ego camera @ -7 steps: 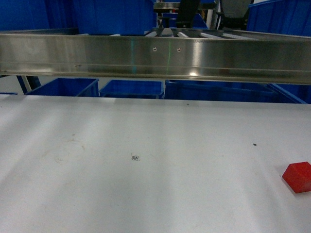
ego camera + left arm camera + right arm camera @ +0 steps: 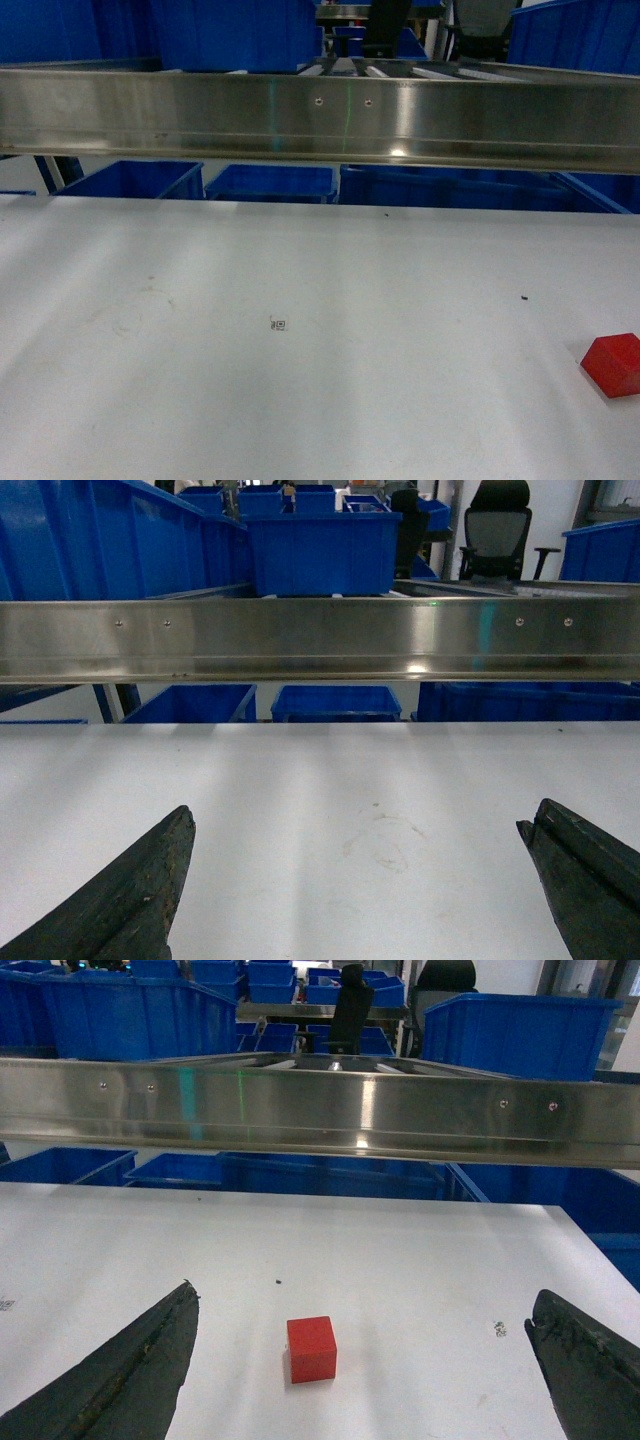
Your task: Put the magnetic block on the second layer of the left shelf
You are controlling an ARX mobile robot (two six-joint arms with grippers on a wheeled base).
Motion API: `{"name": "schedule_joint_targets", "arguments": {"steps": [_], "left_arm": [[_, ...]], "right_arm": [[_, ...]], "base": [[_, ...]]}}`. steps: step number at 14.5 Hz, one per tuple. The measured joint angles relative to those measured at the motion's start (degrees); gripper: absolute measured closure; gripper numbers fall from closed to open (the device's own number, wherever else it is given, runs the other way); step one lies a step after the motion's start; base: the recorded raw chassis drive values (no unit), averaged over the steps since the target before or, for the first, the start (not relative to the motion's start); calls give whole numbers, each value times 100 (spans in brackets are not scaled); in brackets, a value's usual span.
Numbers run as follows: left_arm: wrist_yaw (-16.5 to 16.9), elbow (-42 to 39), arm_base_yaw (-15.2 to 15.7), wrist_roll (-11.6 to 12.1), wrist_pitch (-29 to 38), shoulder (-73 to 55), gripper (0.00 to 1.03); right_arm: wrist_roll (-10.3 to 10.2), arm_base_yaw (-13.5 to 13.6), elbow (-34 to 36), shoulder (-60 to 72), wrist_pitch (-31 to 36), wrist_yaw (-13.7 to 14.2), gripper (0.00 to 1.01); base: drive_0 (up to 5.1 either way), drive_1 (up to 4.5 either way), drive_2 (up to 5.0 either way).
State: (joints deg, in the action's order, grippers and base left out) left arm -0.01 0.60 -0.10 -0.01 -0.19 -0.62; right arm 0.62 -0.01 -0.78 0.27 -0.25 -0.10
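Head view: the magnetic block [image 2: 613,364], a small red cube, rests on the white tabletop [image 2: 300,400] at the lower right edge of the frame, partly cut off by the border. A stainless-steel shelf rail [image 2: 320,118] crosses the upper part of the frame from side to side, and white roller tracks [image 2: 400,70] show above it at upper centre. Blue crates [image 2: 272,183] sit below the rail behind the tabletop's far edge, and a further large blue crate [image 2: 200,30] stands above it at upper left. A small printed marker [image 2: 279,324] lies near the middle of the tabletop. Neither gripper appears in this view. Right wrist view: the right gripper [image 2: 365,1370] is spread wide, its two dark fingers [image 2: 130,1380] rising from the lower left and lower right corners; the block [image 2: 311,1348] stands on the tabletop between them at lower centre, touching neither. Left wrist view: the left gripper [image 2: 355,880] is likewise spread wide above bare tabletop, holding nothing, with the shelf rail [image 2: 320,638] across the frame behind it. An office chair [image 2: 497,525] stands at upper right.
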Motion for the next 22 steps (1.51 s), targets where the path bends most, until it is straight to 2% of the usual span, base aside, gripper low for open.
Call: {"name": "schedule_joint_targets", "arguments": {"steps": [8,9,10,11,12,13,14,15,16,17,18,19,22], "left_arm": [[0,0,0,0,0,0,5],[-2,0,0,0,0,0,5],[0,0,0,2,2,0,5],[0,0,0,0,0,0,5],[-2,0,0,0,0,0,5],[-2,0,0,0,0,0,5],[0,0,0,2,0,0,5],[-2,0,0,0,0,0,5],[-2,0,0,0,0,0,5],[-2,0,0,0,0,0,5],[0,0,0,2,0,0,5],[0,0,0,0,2,0,5],[0,0,0,0,2,0,5]], "right_arm": [[-31,28,0,44,83,28,3],[-186,431,-15,721,1088,417,3],[-306,1008,-225,2304,2295,612,3],[-251,1325,-658,4033,3366,756,3],[-76,1401,-1379,5560,3967,988,3],[-74,1379,-2140,6699,3823,1086,3],[-24,1252,-2817,7928,3762,1224,3],[-2,1043,-3165,8776,3654,1226,3],[-26,787,-3274,9326,3432,1088,3],[-122,533,-3204,9624,3370,785,3],[-170,393,-3130,9722,3657,592,3],[-251,363,-3106,9816,3978,361,3],[-275,404,-3084,10061,4269,114,3]], "base": [[0,0,0],[0,0,0],[0,0,0],[0,0,0],[0,0,0],[0,0,0],[0,0,0],[0,0,0],[0,0,0],[0,0,0],[0,0,0],[0,0,0],[0,0,0]]}}
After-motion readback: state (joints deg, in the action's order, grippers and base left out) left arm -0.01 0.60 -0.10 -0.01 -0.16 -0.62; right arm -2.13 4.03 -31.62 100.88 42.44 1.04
